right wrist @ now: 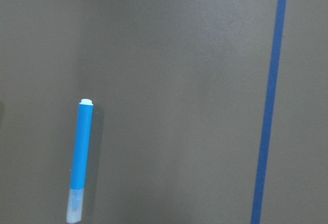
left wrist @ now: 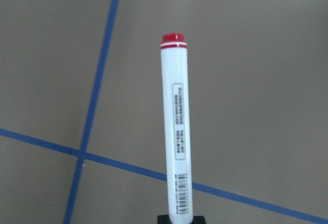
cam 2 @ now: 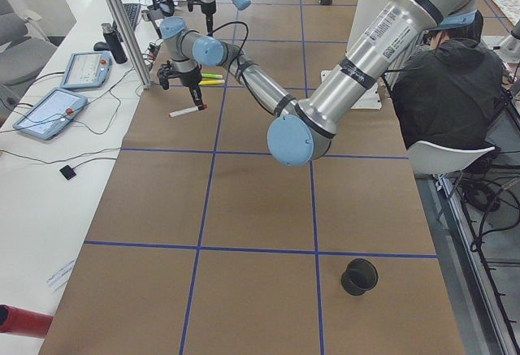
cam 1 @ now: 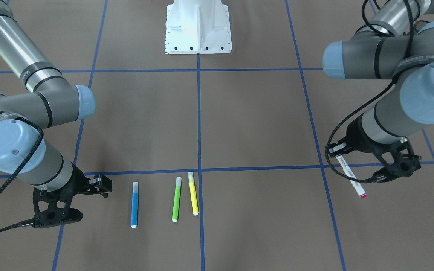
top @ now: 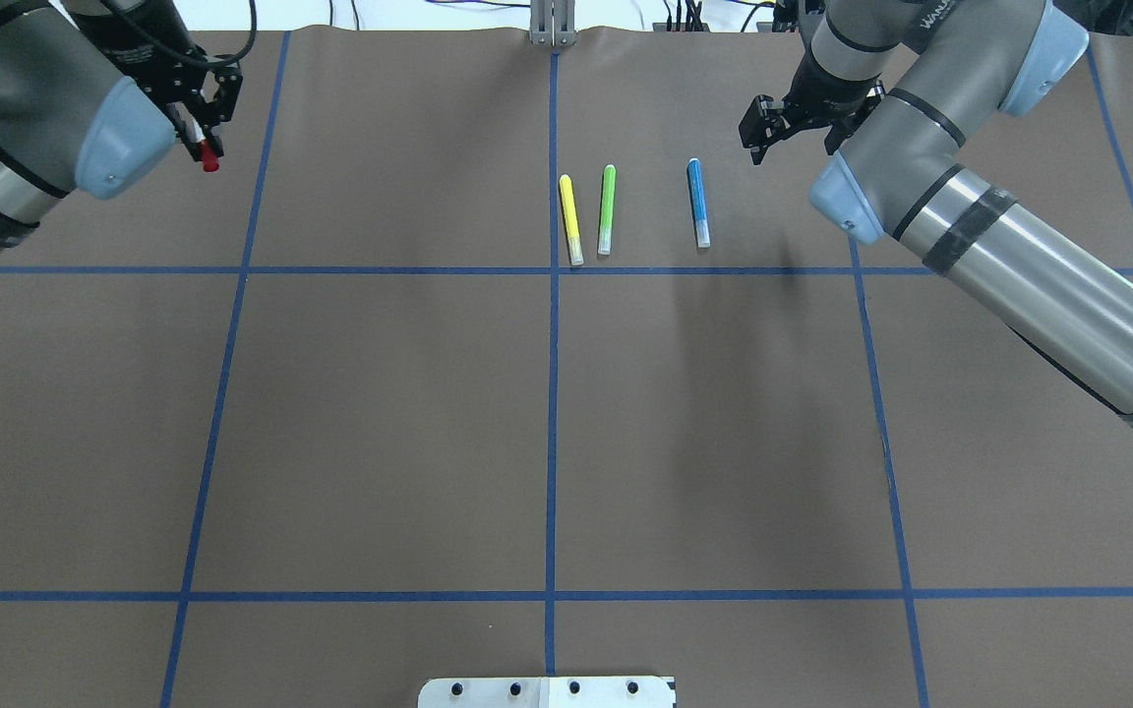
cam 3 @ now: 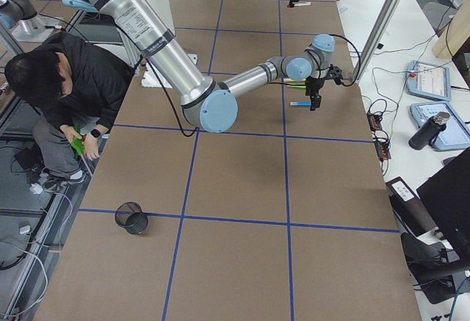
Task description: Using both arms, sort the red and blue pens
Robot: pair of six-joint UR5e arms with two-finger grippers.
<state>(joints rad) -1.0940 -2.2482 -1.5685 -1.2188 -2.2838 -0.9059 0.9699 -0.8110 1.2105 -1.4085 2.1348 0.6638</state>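
Note:
My left gripper [top: 201, 116] is shut on one end of the red marker [cam 1: 350, 176]. It is a white barrel with a red end [left wrist: 173, 38], and it hangs tilted well above the brown paper at the far left. The blue highlighter [top: 697, 202] lies flat on the paper with its clear cap toward the robot [right wrist: 82, 155]. In the overhead view my right gripper [top: 759, 126] hovers a little to its right. It is apart from the highlighter, open, and holds nothing. In the front view that gripper [cam 1: 102, 184] is to the highlighter's [cam 1: 135, 205] left.
A green highlighter [top: 607, 208] and a yellow highlighter [top: 570, 218] lie side by side near the centre line, left of the blue one. A black mesh cup [cam 2: 359, 276] stands at the near left end. A person [cam 3: 66, 93] sits beside the white robot base [cam 1: 198, 26].

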